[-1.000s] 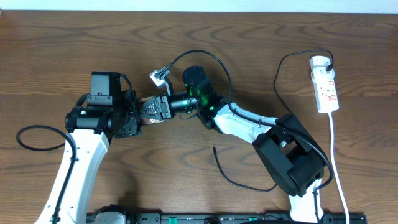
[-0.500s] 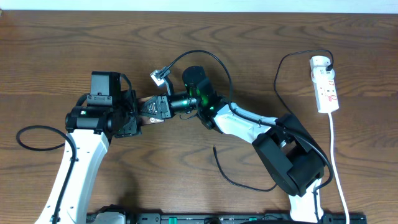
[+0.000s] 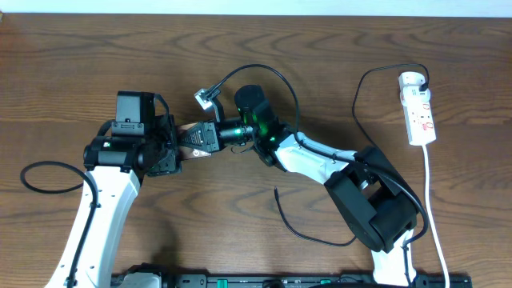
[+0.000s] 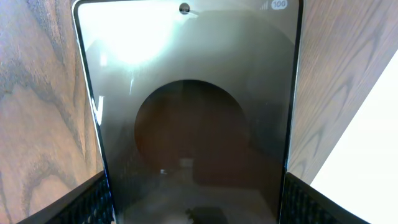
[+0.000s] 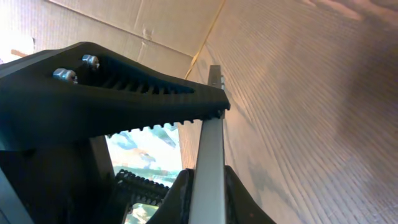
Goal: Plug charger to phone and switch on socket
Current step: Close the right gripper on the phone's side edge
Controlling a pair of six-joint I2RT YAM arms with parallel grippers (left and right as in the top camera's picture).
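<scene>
While nothing had visibly shifted, my left gripper [image 4: 193, 205] clasped the phone [image 4: 193, 124], my right gripper [image 5: 205, 130] pinched its edge; charger [image 3: 264, 76] at 2 o'clock, plugged into the socket.

both grippers [image 3: 194, 140] (tips together) clamped

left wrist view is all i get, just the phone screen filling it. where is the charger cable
Observer: The charger cable lies loose on the table, right of centre, in neither gripper.
Operator: is the right gripper on the phone
Observer: The right gripper is clamped on a thin grey edge, apparently an edge of the phone.
Operator: and the socket
Observer: The socket sits at the table's far right, away from both grippers.
</scene>
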